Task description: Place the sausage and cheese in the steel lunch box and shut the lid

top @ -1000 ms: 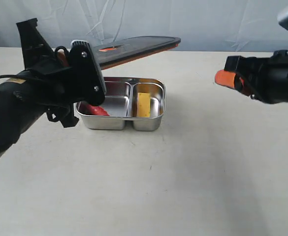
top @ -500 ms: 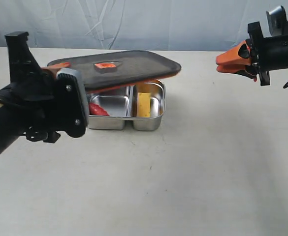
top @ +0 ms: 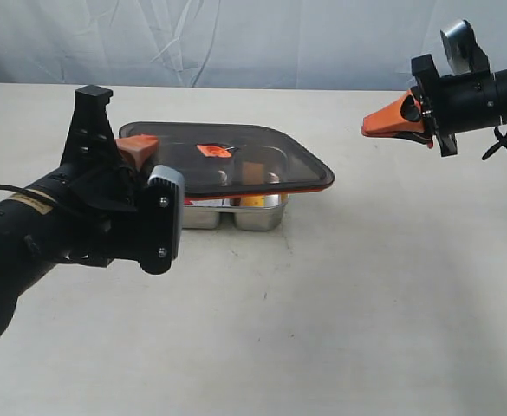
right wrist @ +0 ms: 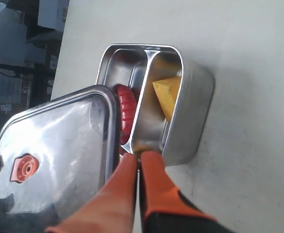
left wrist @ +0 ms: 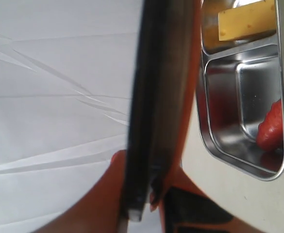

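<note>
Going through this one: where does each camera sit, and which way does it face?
Exterior: off the arms, facing across the table at the steel lunch box beneath the lid; left hand and right hand show.
Left wrist: on the left hand, sighting along the lid's edge; orange fingers show.
Right wrist: behind the shut right hand, looking onto that box.
Shared: both wrist views show sausage and cheese.

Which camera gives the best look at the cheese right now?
The right wrist view: the cheese lies in plain sight in the steel lunch box, clear of the lid. The left wrist view catches only one end of it past the lid's edge. The exterior view shows a yellow sliver under the lid.
</note>
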`<action>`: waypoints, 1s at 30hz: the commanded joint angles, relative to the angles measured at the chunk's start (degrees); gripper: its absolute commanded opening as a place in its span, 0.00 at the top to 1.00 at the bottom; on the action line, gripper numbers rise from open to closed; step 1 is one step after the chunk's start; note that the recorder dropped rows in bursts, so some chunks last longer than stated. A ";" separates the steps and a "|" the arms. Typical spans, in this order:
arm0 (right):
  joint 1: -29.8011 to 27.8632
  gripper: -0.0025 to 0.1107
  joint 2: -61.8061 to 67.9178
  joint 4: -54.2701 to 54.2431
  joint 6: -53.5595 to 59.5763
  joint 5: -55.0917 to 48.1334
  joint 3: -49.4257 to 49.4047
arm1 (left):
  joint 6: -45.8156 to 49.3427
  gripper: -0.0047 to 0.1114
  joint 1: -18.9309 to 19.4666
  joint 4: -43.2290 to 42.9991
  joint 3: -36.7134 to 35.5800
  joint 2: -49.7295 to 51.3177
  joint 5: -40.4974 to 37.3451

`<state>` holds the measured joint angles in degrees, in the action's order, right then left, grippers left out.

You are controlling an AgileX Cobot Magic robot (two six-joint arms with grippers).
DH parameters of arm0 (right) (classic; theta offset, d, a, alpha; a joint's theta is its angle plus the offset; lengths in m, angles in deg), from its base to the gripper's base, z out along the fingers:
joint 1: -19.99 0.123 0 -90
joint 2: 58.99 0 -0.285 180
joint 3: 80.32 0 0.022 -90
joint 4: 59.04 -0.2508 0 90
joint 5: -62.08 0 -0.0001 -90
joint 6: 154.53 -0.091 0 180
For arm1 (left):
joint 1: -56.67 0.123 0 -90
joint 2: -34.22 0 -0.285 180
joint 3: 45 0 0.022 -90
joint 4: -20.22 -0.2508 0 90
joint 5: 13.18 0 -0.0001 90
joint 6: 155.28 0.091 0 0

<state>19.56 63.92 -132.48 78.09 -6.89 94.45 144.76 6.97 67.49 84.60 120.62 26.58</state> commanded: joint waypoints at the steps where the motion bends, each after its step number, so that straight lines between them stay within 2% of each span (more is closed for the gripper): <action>1: 0.17 0.95 -0.61 -0.15 0.04 -0.99 0.38 | 1.90 0.96 -0.11 0.93 0.05 0.04 1.44; 10: 3.91 0.95 1.55 5.83 -7.44 -0.99 0.38 | 0.40 0.96 -0.37 0.38 0.05 -0.09 1.91; 18: 6.45 0.94 1.15 1.72 -11.32 -0.99 0.38 | 0.40 0.96 -2.98 0.28 0.05 -1.27 3.99; 20: 6.45 0.86 0.48 3.06 -12.21 -0.99 0.38 | 0.40 0.96 -2.98 1.34 0.05 -1.76 3.99; 25: 4.39 0.58 -2.41 6.09 -15.36 -0.99 0.38 | 0.40 0.96 -2.98 4.29 0.05 -4.37 3.77; 27: 2.83 0.54 -3.64 5.74 -15.36 -0.99 0.47 | 0.40 0.96 -2.98 5.48 0.05 -6.11 3.62; 30: 1.27 0.54 -4.29 5.44 -15.36 -0.99 1.46 | 0.40 0.96 -2.98 5.89 0.05 -8.79 2.02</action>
<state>22.38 60.79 -126.91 62.76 -7.68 95.00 144.76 4.46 72.25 84.60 114.35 29.04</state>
